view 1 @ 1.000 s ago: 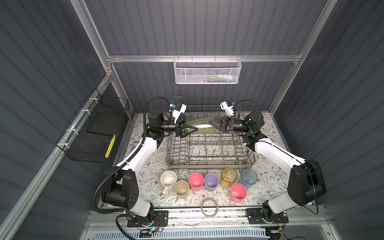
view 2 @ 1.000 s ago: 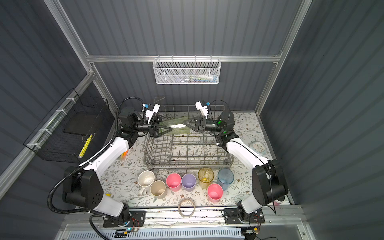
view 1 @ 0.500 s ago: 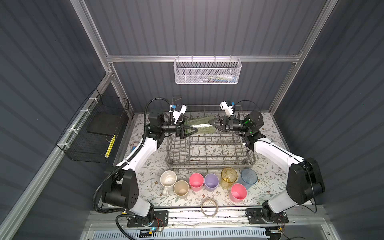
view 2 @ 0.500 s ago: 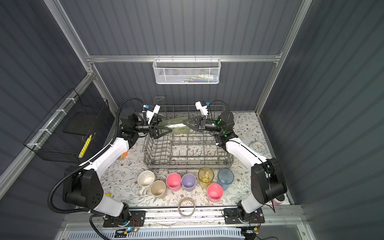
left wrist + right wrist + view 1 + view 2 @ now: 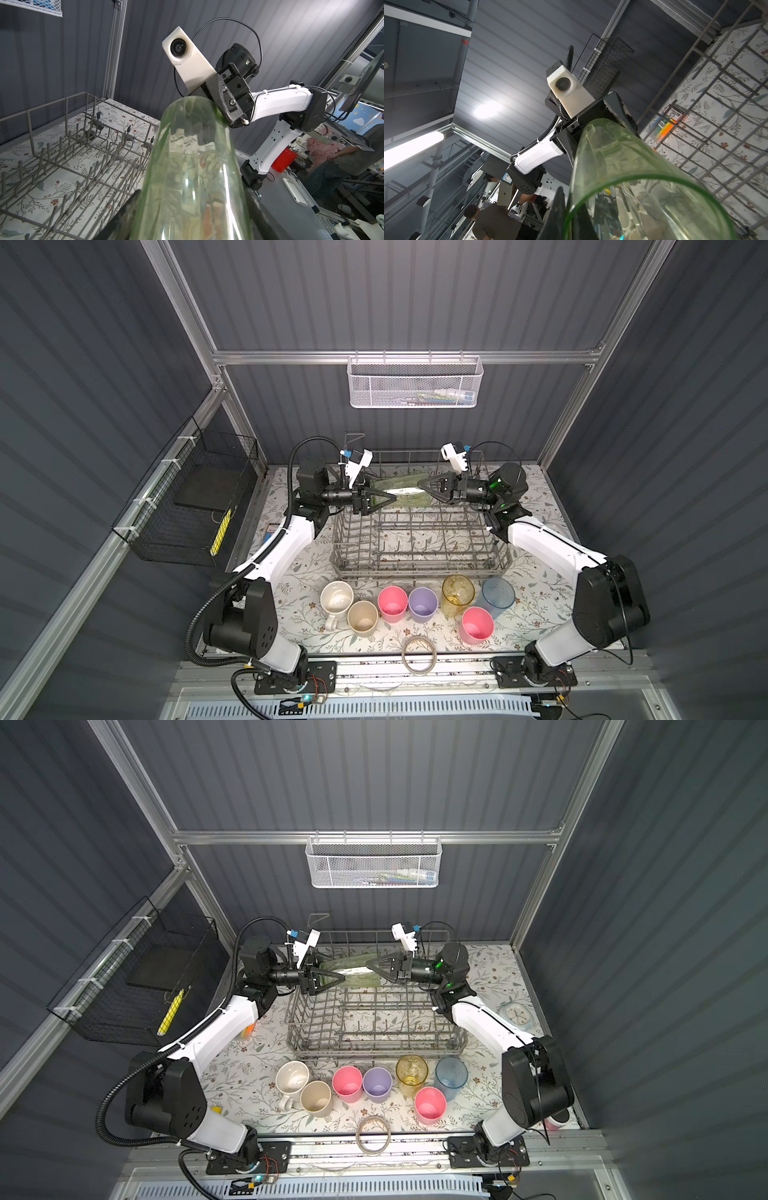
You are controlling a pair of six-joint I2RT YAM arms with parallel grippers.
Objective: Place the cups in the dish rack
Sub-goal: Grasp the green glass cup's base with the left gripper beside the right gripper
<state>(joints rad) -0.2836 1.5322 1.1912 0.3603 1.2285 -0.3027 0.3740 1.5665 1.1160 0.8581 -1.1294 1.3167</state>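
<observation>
A see-through green tumbler (image 5: pixel 400 493) (image 5: pixel 353 972) hangs on its side above the back of the grey wire dish rack (image 5: pixel 415 569) (image 5: pixel 374 1049). My right gripper (image 5: pixel 420 484) (image 5: pixel 569 199) is shut on its rim, one finger inside and one outside. My left gripper (image 5: pixel 384 494) (image 5: pixel 193 192) straddles the other end, its fingers lying against both walls of the tumbler (image 5: pixel 193 166). The rack holds no cups. On the mat in front stand a white mug (image 5: pixel 336 597) and beige (image 5: pixel 362 616), pink (image 5: pixel 392 603), lilac (image 5: pixel 422 603), amber (image 5: pixel 458 593), blue (image 5: pixel 498 593) and pink (image 5: pixel 477 624) cups.
A tape ring (image 5: pixel 419 654) lies at the front edge. A white mesh basket (image 5: pixel 414 383) hangs on the back wall and a black wire basket (image 5: pixel 187 497) on the left wall. A small clock (image 5: pixel 515 1013) lies right of the rack.
Both arms have stayed almost in place with the tumbler between them. The left fingers have drawn in against the tumbler's sides.
</observation>
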